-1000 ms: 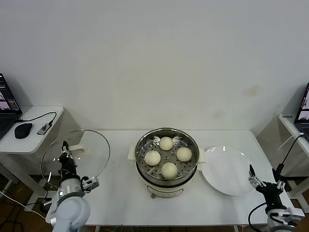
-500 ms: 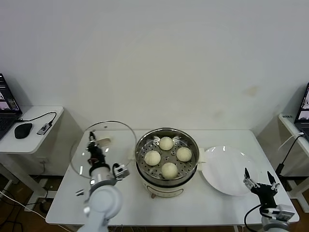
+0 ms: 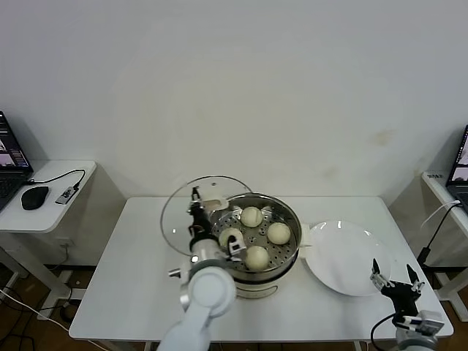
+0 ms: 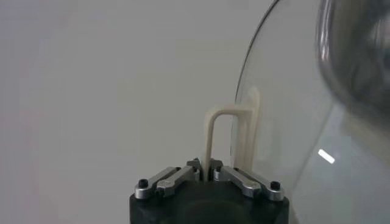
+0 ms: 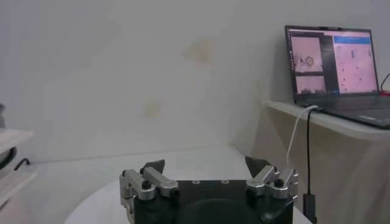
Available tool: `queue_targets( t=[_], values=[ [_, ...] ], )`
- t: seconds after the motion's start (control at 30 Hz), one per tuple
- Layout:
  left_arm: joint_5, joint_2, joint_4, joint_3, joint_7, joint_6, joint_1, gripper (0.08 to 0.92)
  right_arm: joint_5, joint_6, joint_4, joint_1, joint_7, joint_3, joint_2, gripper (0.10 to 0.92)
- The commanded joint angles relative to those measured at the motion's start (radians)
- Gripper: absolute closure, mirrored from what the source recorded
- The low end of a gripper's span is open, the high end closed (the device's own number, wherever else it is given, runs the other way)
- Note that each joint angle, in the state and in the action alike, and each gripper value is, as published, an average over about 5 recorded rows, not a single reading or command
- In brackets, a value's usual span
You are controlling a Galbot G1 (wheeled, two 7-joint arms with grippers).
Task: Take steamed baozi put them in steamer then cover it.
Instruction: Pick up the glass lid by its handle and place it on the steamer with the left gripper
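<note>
Carried rightward since earlier: cover (image 3: 208, 212), clamped in left tool (image 3: 196, 217), overlapping steamer (image 3: 252, 252) rim. Right tool (image 3: 395, 279) parked agape beside white plate (image 3: 344, 256).

The cover (image 4: 286, 122) runs past the left wrist picture's edge beyond the left gripper (image 4: 209, 173); the steamer (image 3: 252, 252) is partly hidden behind that arm; the right gripper (image 5: 207, 165) has its fingertips out of focus; its arm is cut off.
</note>
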Motion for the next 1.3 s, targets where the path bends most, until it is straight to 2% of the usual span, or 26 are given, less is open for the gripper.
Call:
queue_targets(
  t=[0.03,0.33,1.3],
  values=[
    [0.025,-0.048,0.063,0.179,0.035,0.043,-0.064,0.851,-0.013,-0.004,-0.011,0.008,0.003,0.000,0.007,0.203],
    [0.006,-0.049,0.099,0.235,0.029,0.043,-0.077,0.851,-0.018,-0.005,-0.014,0.012,0.003,0.000,0.012,0.203],
    [-0.005,-0.050,0.191,0.193,0.012,0.043,-0.062,0.851,-0.024,-0.006,-0.015,0.024,0.002,-0.002,0.012,0.203]
  ],
)
